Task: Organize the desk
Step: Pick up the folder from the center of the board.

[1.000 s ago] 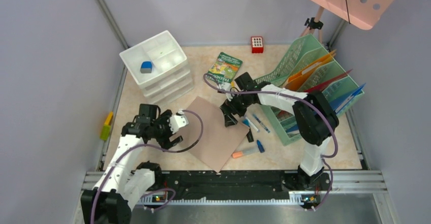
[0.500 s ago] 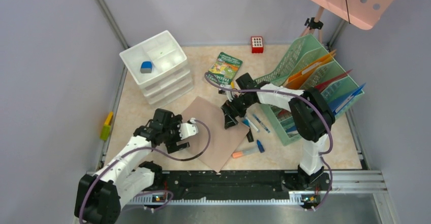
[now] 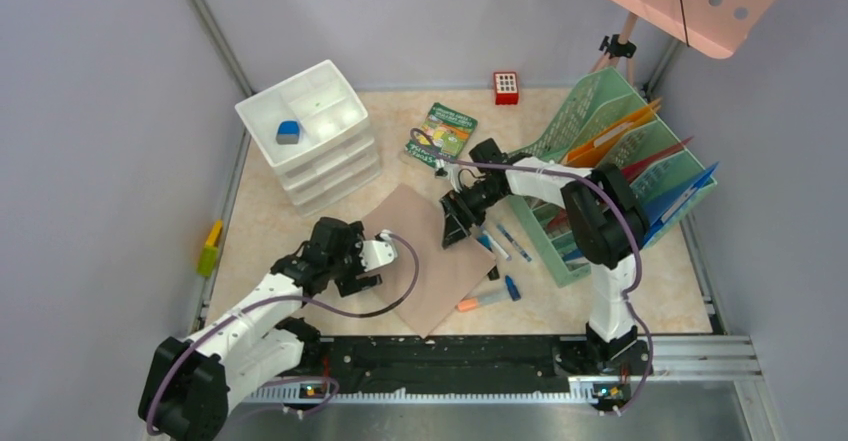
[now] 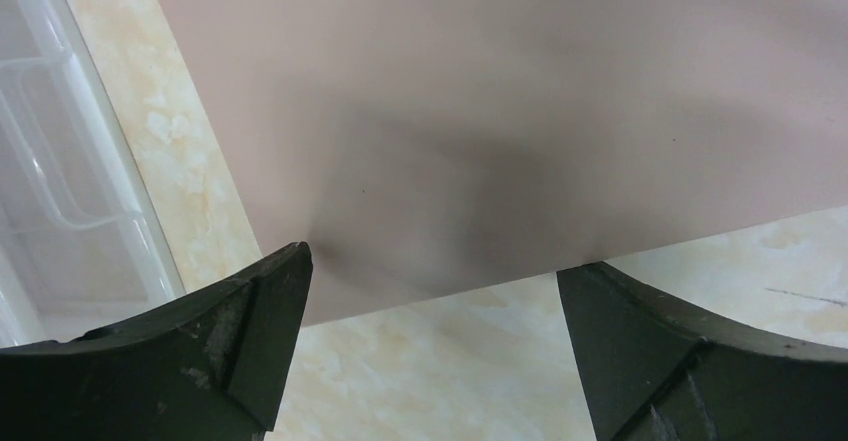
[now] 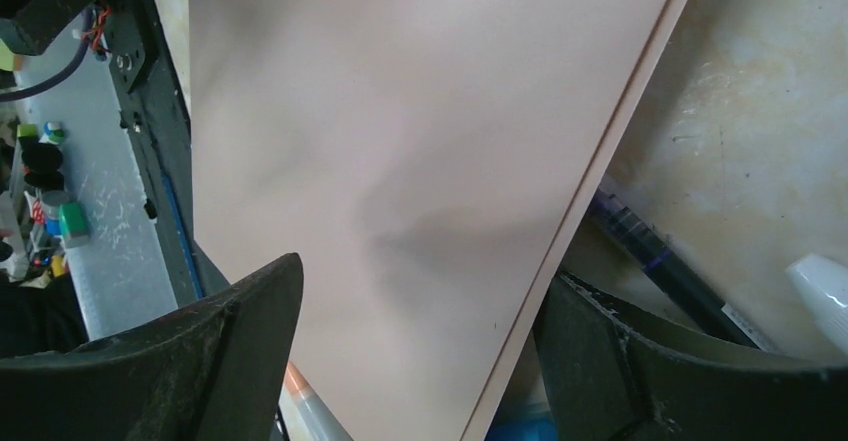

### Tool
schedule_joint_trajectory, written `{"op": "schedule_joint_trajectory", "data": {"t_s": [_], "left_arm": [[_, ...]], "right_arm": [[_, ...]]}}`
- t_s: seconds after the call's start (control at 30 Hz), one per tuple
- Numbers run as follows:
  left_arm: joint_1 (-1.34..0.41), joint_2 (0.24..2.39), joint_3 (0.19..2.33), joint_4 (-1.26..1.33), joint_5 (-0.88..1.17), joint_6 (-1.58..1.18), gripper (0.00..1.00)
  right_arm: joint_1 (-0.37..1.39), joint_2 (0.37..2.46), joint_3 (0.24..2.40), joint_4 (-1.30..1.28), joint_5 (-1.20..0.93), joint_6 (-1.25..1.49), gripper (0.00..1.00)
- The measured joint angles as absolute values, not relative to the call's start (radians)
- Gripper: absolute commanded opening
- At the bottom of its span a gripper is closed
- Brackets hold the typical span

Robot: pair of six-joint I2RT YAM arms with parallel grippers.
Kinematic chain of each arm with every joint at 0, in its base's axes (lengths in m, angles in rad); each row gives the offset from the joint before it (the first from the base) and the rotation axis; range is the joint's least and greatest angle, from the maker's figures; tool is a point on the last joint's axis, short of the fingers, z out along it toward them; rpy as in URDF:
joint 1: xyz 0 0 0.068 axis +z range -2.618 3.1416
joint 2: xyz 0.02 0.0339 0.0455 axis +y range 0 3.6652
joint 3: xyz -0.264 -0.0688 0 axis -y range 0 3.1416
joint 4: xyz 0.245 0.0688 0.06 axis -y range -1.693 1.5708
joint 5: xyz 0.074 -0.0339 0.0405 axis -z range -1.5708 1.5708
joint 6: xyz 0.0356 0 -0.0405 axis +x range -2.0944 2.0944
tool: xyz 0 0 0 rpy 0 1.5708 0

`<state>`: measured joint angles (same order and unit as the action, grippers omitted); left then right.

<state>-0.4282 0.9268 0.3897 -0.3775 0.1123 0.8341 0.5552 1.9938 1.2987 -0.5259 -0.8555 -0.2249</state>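
On the walled beige desk (image 3: pixel 255 233), seen from above, lies a tan sheet (image 3: pixel 430 256). The left arm stretches low to its left edge and the right arm folds back over its far edge. Left wrist: left gripper (image 4: pixel 430 281) spread wide over the sheet's edge. Right wrist: right gripper (image 5: pixel 420 281) likewise spread.

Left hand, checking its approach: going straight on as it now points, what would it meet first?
Probably the brown sheet, its edge lying flat on the desk just ahead of the open left hand; depth is unclear.
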Motion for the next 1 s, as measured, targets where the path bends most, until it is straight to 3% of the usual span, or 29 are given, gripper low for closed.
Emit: {"op": "schedule_joint_trajectory", "data": {"t_s": [0.43,0.9,1.0], "left_arm": [[-0.447,0.892,0.373,-0.365,0.037,0.764,0.98],[-0.447,0.892,0.376,-0.372,0.007,0.691,0.98],[-0.447,0.892,0.376,-0.371,0.006,0.678,0.98]], "right_arm": [[0.549,2.049,1.390,-0.718,-0.923,-0.297,0.47],[0.554,2.057,1.457,-0.811,-1.098,-0.319,0.38],[0.554,2.058,1.459,-0.814,-1.124,-0.312,0.32]]}}
